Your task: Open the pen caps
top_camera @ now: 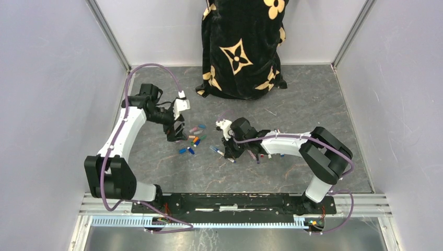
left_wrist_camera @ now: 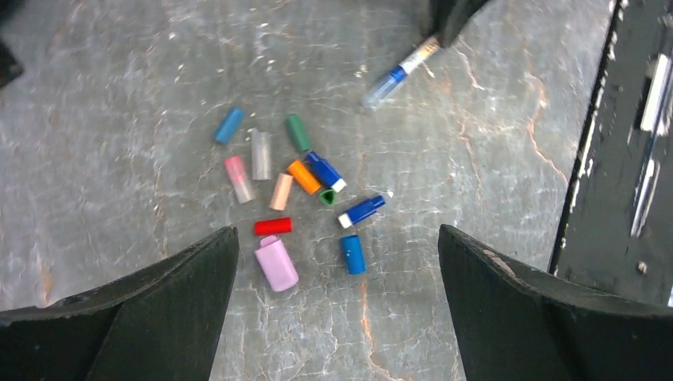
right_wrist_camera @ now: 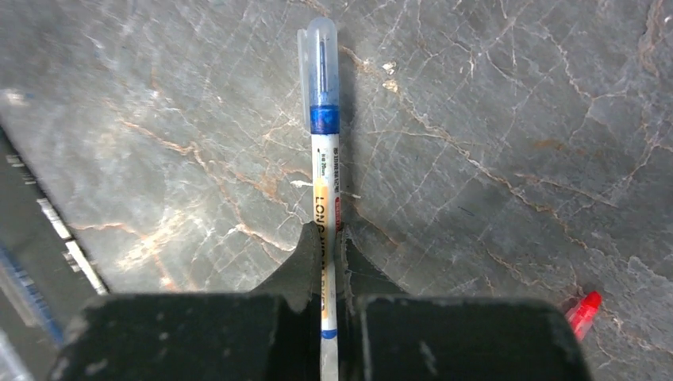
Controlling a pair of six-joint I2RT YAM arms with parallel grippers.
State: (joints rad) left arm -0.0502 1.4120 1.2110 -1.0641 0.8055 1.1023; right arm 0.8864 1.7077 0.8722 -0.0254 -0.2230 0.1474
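Pinches the pen in the closed right gripper, long axis straight out ahead of the jaws, capped end farthest. Spreads the left gripper wide, empty, above the loose pen caps.

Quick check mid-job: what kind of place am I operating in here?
Probably a lab robot test cell: plain white panel walls in metal framing, a stone-patterned tabletop, and the left arm and right arm bolted to a rail at its near edge.

Pen caps and a pen on the table
The pen caps lie clustered left of centre; the pen lies just to their right.
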